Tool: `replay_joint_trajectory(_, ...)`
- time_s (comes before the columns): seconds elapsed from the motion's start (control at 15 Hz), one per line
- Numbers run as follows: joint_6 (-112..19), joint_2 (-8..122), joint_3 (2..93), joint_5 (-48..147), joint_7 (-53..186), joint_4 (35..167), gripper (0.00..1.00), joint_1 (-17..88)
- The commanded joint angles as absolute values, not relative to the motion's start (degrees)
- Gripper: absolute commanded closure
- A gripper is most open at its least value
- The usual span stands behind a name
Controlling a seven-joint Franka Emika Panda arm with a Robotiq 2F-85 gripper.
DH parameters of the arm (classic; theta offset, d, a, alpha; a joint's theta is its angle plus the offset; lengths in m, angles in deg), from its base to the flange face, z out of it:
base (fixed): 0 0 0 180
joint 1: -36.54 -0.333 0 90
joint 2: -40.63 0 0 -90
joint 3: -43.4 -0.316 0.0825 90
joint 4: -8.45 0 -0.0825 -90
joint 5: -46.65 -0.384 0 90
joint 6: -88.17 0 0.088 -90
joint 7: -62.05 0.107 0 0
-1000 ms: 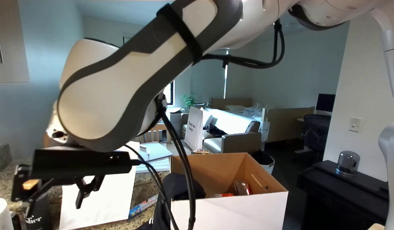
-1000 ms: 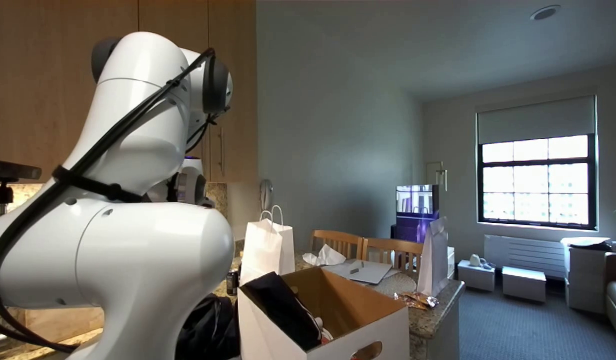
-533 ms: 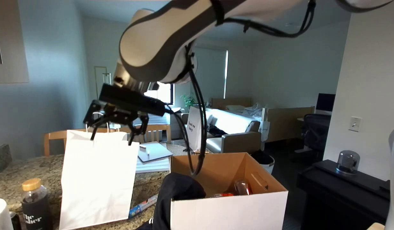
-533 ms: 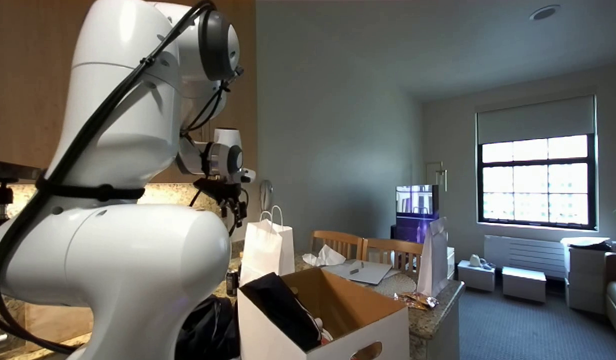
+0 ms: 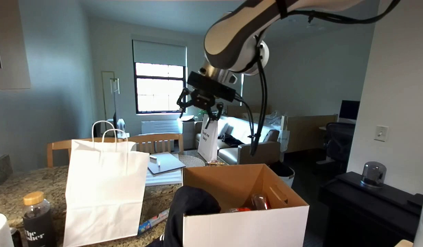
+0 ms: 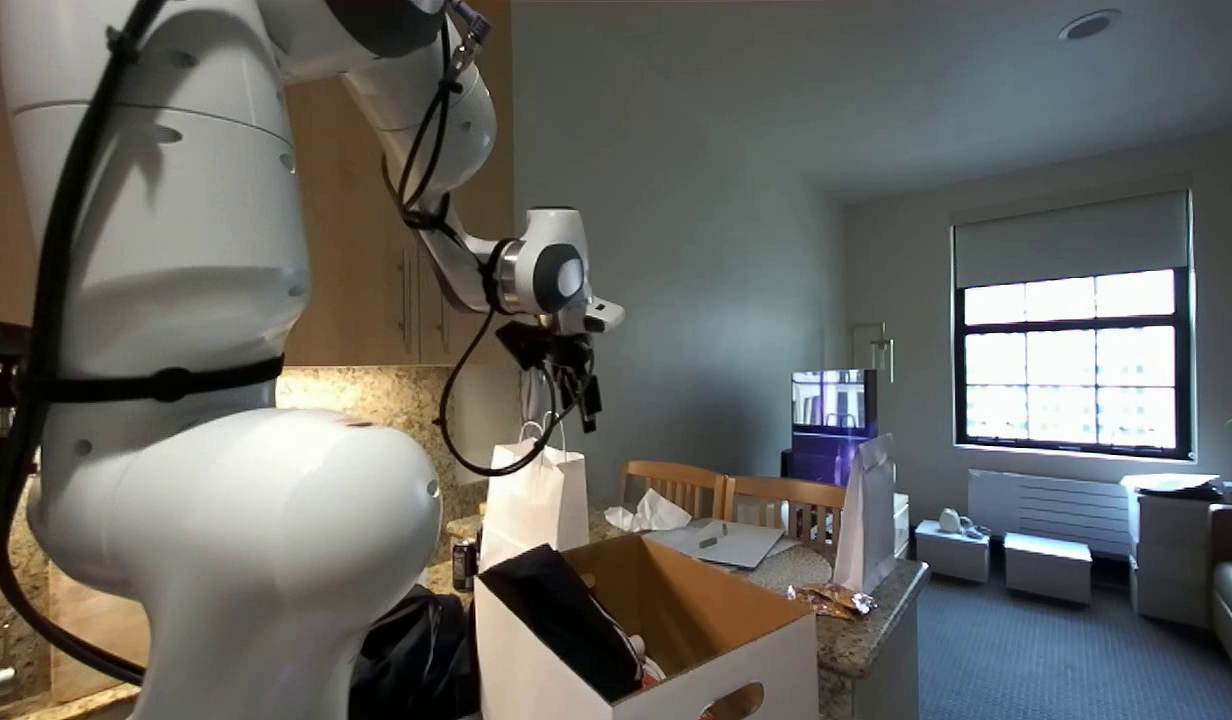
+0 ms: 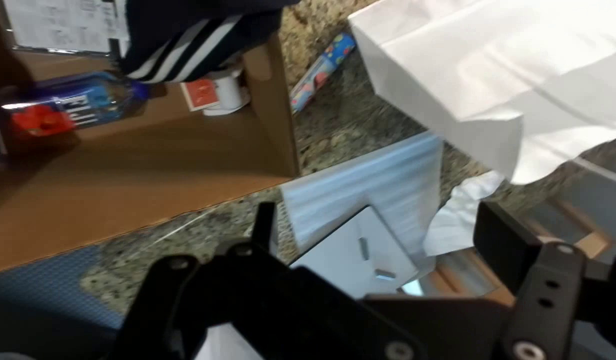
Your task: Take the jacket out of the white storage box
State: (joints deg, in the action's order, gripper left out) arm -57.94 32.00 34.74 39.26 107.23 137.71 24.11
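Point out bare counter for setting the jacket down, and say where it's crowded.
In an exterior view, bare granite lies behind the tan-capped bottle, left of the handled paper bag. Crowded: between that bag and the white storage box, a patterned tube lies and the jacket hangs over the box's edge.

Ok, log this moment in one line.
gripper: open, empty; white cardboard box: open on top; white-striped black jacket: draped over box wall, partly inside

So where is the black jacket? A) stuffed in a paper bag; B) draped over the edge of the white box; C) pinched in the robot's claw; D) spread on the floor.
B: in an exterior view the jacket hangs over the edge of the white box, part inside, part outside, while the open claw is well away from it.
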Motion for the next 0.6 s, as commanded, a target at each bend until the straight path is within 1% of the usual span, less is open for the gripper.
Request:
replay_joint_trajectory(0.0, -56.63, 28.39, 35.4, 41.64, 112.9, 143.1, 0.0, 30.48)
replay_joint_trajectory(0.2, -52.67, 30.02, 35.1, 42.12, 118.44, 143.86, 0.0, 33.34)
replay_joint_trajectory(0.53, -42.4, 35.78, 34.85, 32.82, 120.52, 141.89, 0.0, 30.75)
